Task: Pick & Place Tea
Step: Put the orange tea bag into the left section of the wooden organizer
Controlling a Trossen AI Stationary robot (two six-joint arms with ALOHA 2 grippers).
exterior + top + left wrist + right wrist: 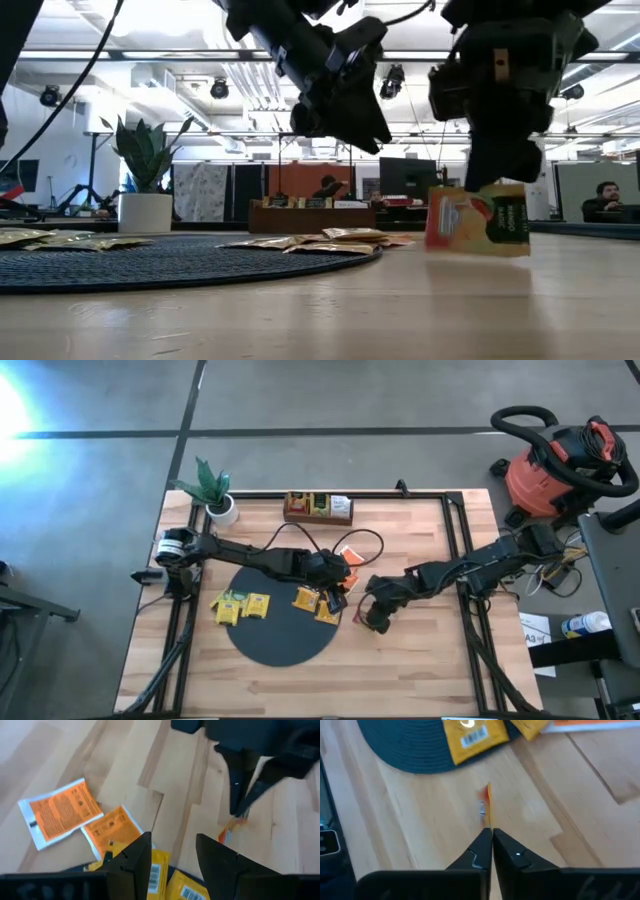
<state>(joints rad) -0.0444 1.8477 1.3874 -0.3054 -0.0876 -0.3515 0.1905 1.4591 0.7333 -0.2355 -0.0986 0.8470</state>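
Several yellow tea packets (243, 606) lie flat on the black round mat (285, 640), and two orange ones (62, 812) lie on the wood beside it. My left gripper (172, 855) hovers open above the yellow packets (150, 870) at the mat's right rim. To the right of the mat my right gripper (372, 618) is shut on an orange-red and green tea packet (478, 220), which the right wrist view shows edge-on (485, 807). My right gripper pinches the packet's upper edge (488, 825) between its two fingers (500, 150), coming from above and slanting down. The packet hangs upright below the fingers. Whether its lower edge (478, 254) touches the wood, I cannot tell.
A brown wooden compartment tray (318, 508) stands at the table's far edge, a potted plant (215, 495) at the far left corner. A cable (360, 540) loops over the wood near the orange packets. Bare wood lies near the front edge (400, 680).
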